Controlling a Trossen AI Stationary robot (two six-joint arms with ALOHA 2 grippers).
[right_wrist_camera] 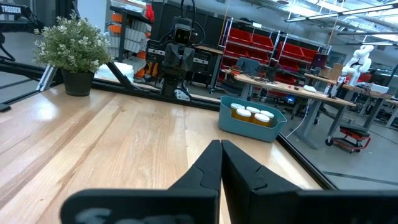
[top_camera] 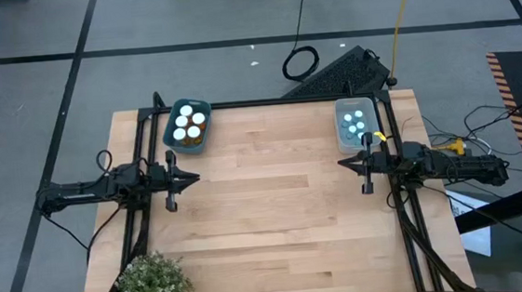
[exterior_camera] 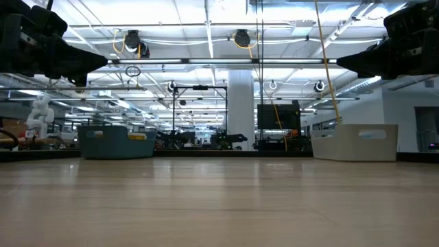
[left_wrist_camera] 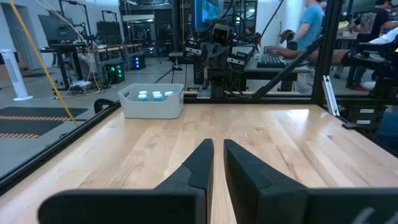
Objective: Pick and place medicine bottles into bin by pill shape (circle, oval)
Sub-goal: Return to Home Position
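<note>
Bare table (top_camera: pixel 275 210) between the arms; bins (teal (top_camera: pixel 188 127), white (top_camera: pixel 354 123)) crowd far corners.

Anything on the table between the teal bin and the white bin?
Nothing: the high view shows only bare wood between the teal bin and the white bin, both holding capped bottles.

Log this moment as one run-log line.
left claw: slightly open, idle | right claw: shut, idle | bottles: in teal bin and white bin
</note>
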